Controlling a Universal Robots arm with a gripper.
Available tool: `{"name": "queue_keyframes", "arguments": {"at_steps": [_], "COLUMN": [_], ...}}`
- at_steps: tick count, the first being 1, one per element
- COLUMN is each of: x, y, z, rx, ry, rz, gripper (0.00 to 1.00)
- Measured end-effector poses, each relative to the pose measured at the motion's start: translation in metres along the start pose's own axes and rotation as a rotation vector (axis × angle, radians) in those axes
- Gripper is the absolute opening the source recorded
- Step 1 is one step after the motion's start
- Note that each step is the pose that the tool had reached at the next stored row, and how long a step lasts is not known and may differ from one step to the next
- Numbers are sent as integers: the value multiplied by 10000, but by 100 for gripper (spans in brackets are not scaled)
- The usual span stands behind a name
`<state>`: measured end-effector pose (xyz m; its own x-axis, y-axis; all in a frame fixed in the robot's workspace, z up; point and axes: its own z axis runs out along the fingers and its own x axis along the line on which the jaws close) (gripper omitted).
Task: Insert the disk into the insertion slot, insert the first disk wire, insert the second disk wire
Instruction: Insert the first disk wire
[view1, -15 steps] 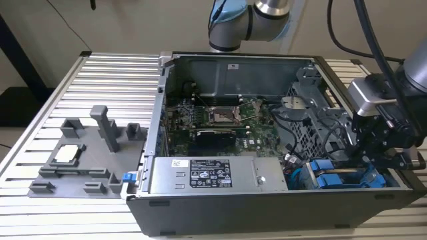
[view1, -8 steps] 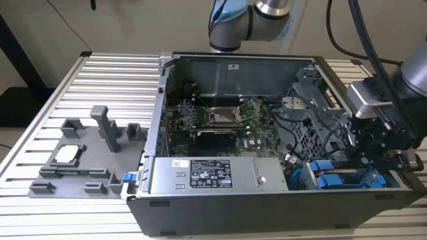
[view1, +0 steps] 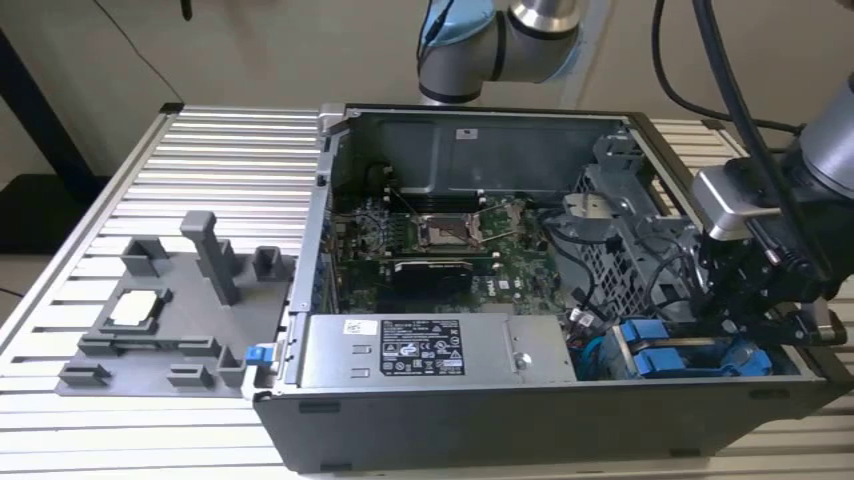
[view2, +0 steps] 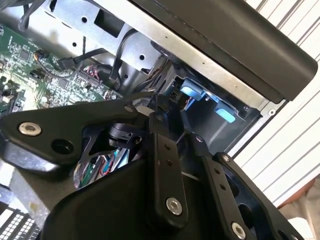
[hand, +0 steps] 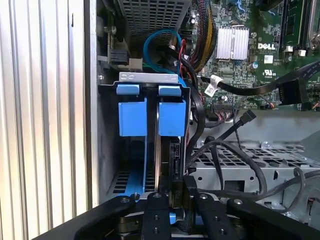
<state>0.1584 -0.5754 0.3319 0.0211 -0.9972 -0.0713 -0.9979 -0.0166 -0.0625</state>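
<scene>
The disk (hand: 171, 117) sits in its blue carrier inside the insertion slot (hand: 107, 150), a grey metal cage in the computer case's corner, in the bay nearer the motherboard. A second blue-tabbed carrier (hand: 132, 117) stands beside it. In the exterior view the disk (view1: 643, 330) is at the case's lower right. My gripper (hand: 178, 197) is over the disk's rear edge, opening to let go of a black wire connector (hand: 176, 192) at the disk's port. In the second wrist view the gripper (view2: 150, 106) has its fingers still close together just short of the blue tabs (view2: 192, 92).
Black and blue cables (hand: 160, 42) loop above the cage beside the motherboard (hand: 235, 45). A grey power-supply box (view1: 420, 350) lies along the case's near side. A grey fixture (view1: 160, 310) stands on the slatted table at the exterior view's left.
</scene>
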Motion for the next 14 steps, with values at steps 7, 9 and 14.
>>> {"name": "queue_keyframes", "arguments": {"at_steps": [7, 9, 14], "x": [-14, -20, -31], "y": [-12, -17, -27], "z": [-198, -279, -439], "rx": [0, 0, 0], "ry": [4, 4, 3], "rz": [0, 0, 0], "gripper": [27, 27, 27]}}
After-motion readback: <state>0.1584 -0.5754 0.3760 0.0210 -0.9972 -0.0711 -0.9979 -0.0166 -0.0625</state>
